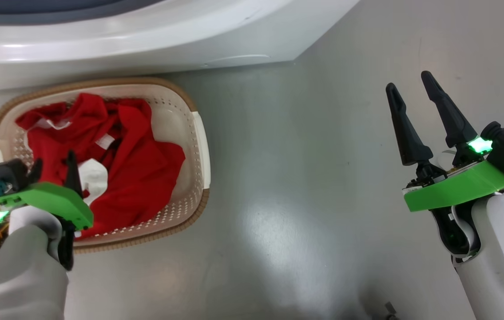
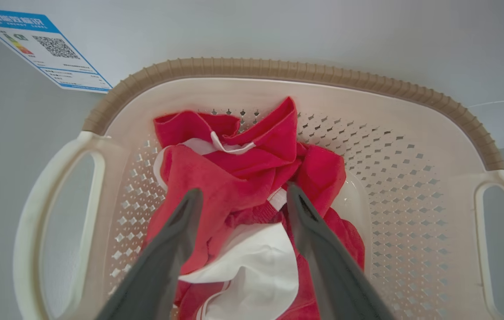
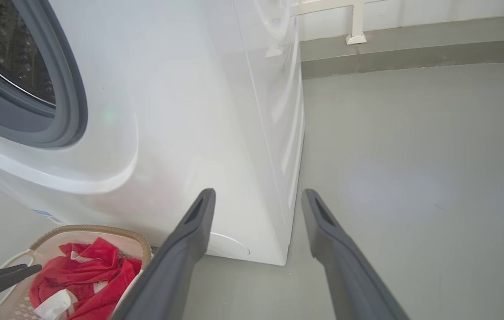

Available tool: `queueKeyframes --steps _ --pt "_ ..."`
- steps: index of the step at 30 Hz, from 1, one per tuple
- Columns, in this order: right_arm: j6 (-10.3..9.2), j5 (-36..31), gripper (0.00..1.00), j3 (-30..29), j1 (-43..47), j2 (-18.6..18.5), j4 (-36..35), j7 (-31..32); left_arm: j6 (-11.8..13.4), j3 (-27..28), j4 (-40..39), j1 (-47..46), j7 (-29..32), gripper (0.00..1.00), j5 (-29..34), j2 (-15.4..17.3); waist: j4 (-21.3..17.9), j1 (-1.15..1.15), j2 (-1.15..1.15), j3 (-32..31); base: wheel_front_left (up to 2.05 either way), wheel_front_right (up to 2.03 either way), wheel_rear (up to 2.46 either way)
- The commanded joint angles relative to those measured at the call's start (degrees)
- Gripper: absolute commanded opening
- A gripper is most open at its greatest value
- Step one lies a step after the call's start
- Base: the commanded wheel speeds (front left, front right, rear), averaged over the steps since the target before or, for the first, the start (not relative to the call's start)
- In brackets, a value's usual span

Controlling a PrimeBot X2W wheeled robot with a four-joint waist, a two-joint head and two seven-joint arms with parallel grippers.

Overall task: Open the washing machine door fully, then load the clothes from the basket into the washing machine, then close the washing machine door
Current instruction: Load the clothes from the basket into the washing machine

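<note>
1. Left end effector (image 2: 243,195): fingers spread wide, gripping nothing, tips down at the clothes (image 2: 234,178) in the basket (image 2: 278,71); contact unclear.
2. Right end effector (image 1: 409,84): spread, empty, over the floor (image 1: 300,178), well right of the basket.
3. Washer (image 1: 145,40) stands just beyond the basket.

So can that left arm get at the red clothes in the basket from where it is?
Probably yes: the left gripper hangs open right above the clothes in the basket, nothing between them.

Laundry room, washing machine (image 3: 180,111), basket (image 1: 181,129)
</note>
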Motion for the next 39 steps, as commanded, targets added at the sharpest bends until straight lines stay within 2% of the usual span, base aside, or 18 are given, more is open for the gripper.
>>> queueKeyframes --steps 1,11,17,27,31,34,35,36,38,39 --pt "0.09 -0.3 1.00 1.1 0.8 0.2 -1.5 -0.4 0.1 1.2 0.6 -0.1 -0.7 1.00 0.1 2.7 -0.8 0.00 0.00 1.2 0.00 0.00 0.00" --pt "0.09 -0.6 1.00 0.8 -0.1 1.0 -2.5 -0.4 0.7 1.3 6.0 -4.9 -0.5 1.00 -0.6 4.5 -2.0 0.00 0.00 5.0 0.00 0.00 0.00" --pt "0.09 -0.8 1.00 0.8 -0.5 1.3 -2.7 -0.4 1.4 0.7 7.3 -6.3 1.3 1.00 -0.5 4.7 -2.3 0.00 0.00 6.1 0.00 0.00 0.00" --pt "0.09 -0.9 1.00 0.6 -0.7 1.3 -2.9 -0.4 1.3 -0.6 8.3 -7.3 5.1 1.00 -0.7 4.9 -2.9 0.00 0.00 7.4 0.00 0.00 0.00" --pt "0.09 -1.0 1.00 0.5 -0.8 1.2 -3.1 -0.4 2.6 -0.9 8.5 -7.6 5.5 1.00 -0.6 5.4 -3.0 0.00 0.00 7.9 0.00 0.00 0.00" --pt "0.09 -1.0 1.00 0.4 -0.8 1.1 -3.1 -0.4 2.6 -1.2 8.5 -7.9 5.8 0.98 -0.7 5.5 -3.1 0.00 0.00 8.2 0.00 0.00 0.00" --pt "0.09 -1.0 1.00 0.4 -0.8 1.1 -3.1 -0.4 2.5 -1.3 8.6 -8.0 6.2 0.85 -0.8 5.4 -3.1 0.00 0.00 8.3 0.00 0.00 0.00" --pt "0.09 -1.0 1.00 0.4 -0.8 1.1 -3.0 -0.4 2.4 -1.3 8.6 -8.0 6.5 0.56 -0.8 5.4 -3.1 0.00 0.00 8.3 0.00 0.00 0.00" --pt "0.09 -1.0 1.00 0.4 -0.9 1.1 -2.9 -0.4 2.4 -1.5 8.6 -8.1 6.8 0.25 -1.0 5.3 -3.1 0.00 0.00 8.3 0.00 0.00 0.00" --pt "0.09 -1.0 1.00 0.4 -0.9 1.1 -2.9 -0.4 2.4 -1.5 8.6 -8.1 6.8 0.00 -1.1 5.2 -3.1 0.00 0.00 8.3 0.00 0.00 0.00"
